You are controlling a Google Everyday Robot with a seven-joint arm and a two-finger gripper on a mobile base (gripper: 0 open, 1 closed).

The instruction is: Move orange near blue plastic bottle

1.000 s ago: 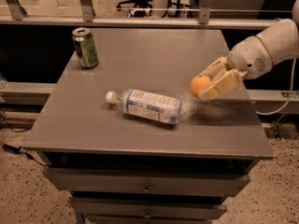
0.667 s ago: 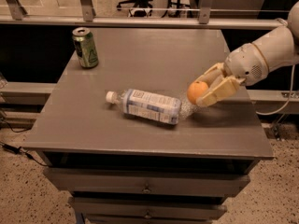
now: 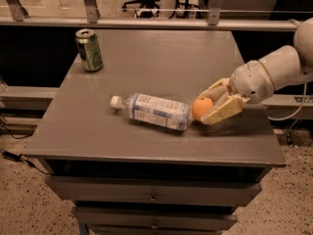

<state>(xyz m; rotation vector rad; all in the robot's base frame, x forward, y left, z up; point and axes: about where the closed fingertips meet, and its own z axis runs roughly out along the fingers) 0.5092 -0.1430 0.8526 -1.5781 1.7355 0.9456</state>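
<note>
The tool (image 3: 207,110) releases the orange (image 3: 200,106) low over the desk (image 3: 161,58). It sits right by the base of the lying bottle (image 3: 156,111).

Dim, warm overhead light; gripper (image 3: 204,111) at R of worktop (image 3: 146,58), releasing orange (image 3: 201,106), throws soft shadow beneath; bottle (image 3: 154,111) shadow faint; drawers (image 3: 146,192) v. dark.

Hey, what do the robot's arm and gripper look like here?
The arm is smooth and off-white, built of rounded tubular segments ending in a bulbous wrist. The gripper, over the right side of the table by the orange, has two pale yellowish-tan fingers. No markings or sleeves show.
</note>
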